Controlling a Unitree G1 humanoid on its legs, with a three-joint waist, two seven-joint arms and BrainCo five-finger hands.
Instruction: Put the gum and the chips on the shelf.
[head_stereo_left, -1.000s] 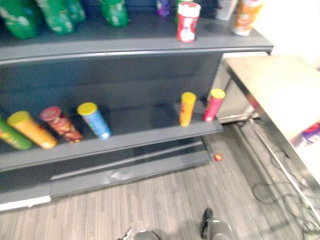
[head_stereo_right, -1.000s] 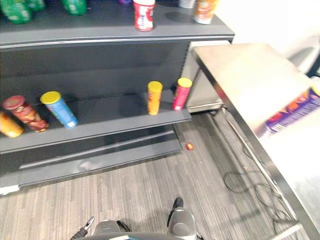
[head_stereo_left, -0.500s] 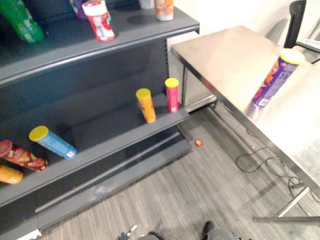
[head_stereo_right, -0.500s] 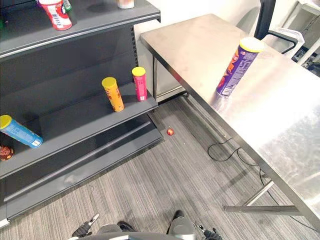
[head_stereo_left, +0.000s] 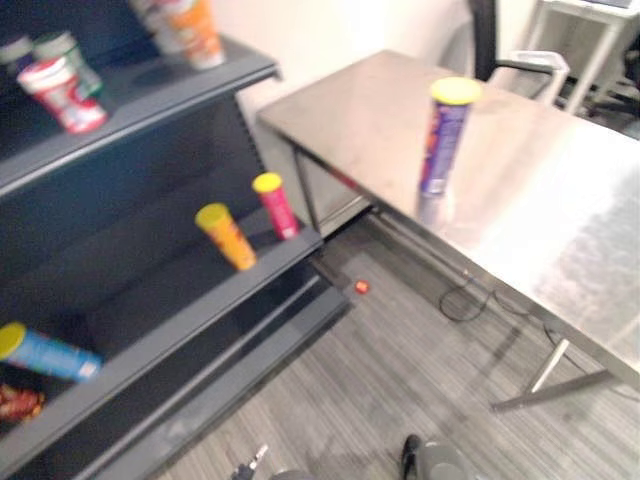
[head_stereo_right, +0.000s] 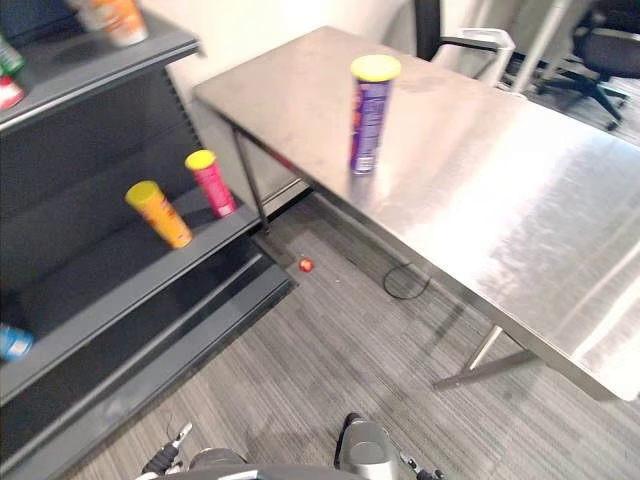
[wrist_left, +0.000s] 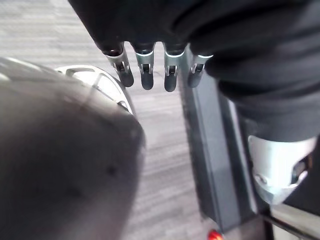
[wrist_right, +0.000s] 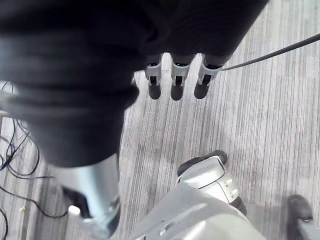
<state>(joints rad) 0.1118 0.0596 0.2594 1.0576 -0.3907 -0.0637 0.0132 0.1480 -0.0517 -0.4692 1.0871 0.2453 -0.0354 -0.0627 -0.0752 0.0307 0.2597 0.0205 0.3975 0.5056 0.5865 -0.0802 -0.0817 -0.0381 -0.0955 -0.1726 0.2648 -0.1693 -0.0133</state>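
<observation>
In the left wrist view my left hand (wrist_left: 169, 75) hung over the grey floor (wrist_left: 165, 150), fingers straight and slack, grasping nothing. In the right wrist view my right hand (wrist_right: 176, 85) hung the same way, loose and empty. From my head views the chips can (head_stereo_left: 444, 140), purple with a yellow lid, stood upright on the steel table (head_stereo_right: 520, 190), well apart from the dark shelf (head_stereo_left: 130, 190), where an orange can (head_stereo_left: 226, 236) and a pink can (head_stereo_left: 275, 205) stood.
</observation>
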